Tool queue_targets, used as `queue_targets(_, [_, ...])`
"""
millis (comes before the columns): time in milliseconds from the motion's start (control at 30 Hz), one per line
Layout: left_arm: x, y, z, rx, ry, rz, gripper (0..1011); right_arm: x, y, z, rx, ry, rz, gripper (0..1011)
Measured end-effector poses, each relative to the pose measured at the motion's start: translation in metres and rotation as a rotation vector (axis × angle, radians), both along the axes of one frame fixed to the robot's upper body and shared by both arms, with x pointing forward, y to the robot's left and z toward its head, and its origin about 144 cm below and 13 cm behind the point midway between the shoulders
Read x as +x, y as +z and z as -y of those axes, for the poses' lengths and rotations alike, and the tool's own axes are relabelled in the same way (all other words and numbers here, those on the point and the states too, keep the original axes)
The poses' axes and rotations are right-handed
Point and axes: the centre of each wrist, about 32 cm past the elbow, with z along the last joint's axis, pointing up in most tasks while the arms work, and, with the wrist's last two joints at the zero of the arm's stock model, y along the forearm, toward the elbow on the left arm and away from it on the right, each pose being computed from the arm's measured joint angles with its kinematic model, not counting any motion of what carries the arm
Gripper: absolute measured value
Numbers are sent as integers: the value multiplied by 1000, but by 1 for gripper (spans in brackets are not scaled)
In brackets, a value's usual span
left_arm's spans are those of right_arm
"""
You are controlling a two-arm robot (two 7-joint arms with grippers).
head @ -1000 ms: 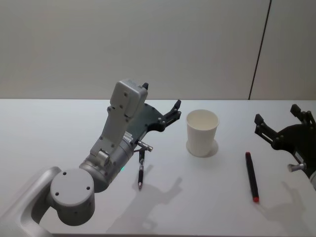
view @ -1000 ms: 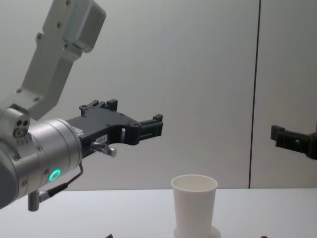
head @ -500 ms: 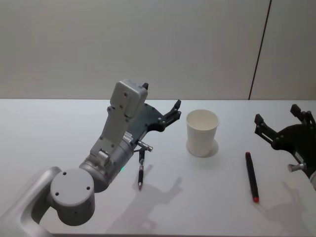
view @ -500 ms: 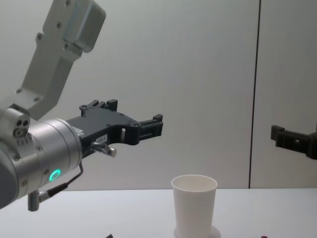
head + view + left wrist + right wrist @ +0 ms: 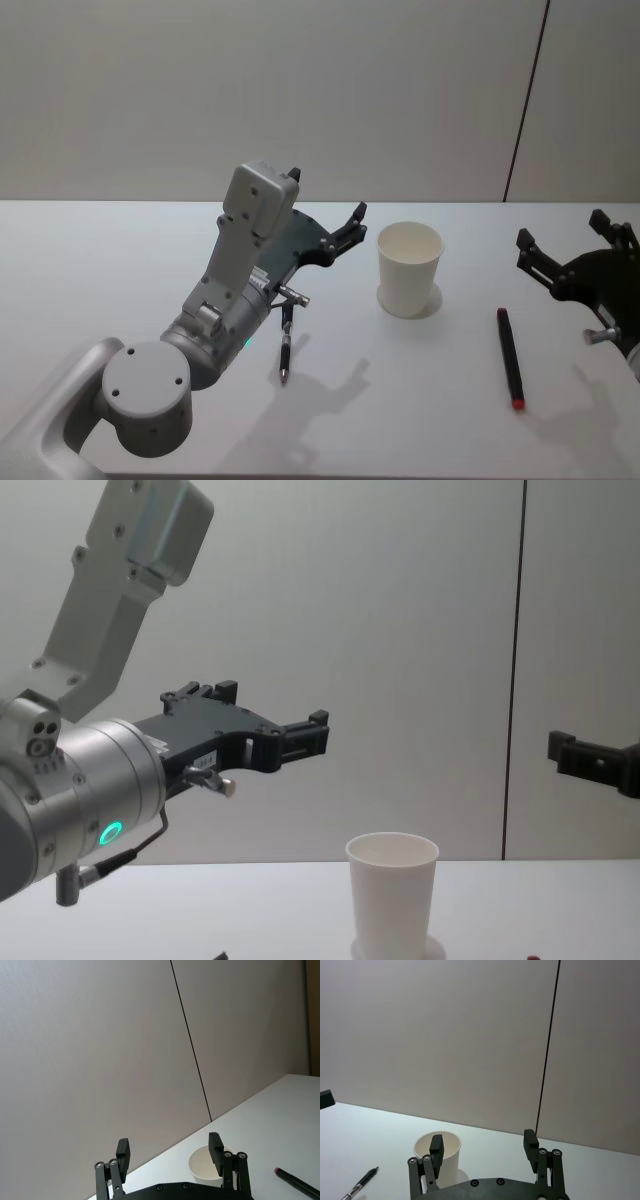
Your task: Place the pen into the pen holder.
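Over the desk (image 5: 100, 260) nothing has shifted: left end effector (image 5: 169, 1146) and right end effector (image 5: 483, 1141) hang agape either side of the upright, tapered white pen holder (image 5: 409, 268).

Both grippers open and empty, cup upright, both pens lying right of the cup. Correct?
No: only the red-tipped pen lies right of the pen holder; the black pen lies on its left, as the head view shows. The left gripper and right gripper are open and empty, the holder upright.
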Motion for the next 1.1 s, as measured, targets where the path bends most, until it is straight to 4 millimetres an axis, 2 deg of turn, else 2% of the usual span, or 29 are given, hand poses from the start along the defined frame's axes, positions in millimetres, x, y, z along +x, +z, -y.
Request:
queue_targets(267, [0,0,0,0,0,0,1003,9,2,1,8,-42,-38,1001])
queue_targets(700, [0,0,0,0,0,0,1003,34,1,5,21,-135,-187,1001])
queue_targets(1100, [0,0,0,0,0,0,1003,51,-5,-3,23,-178,-355,1002])
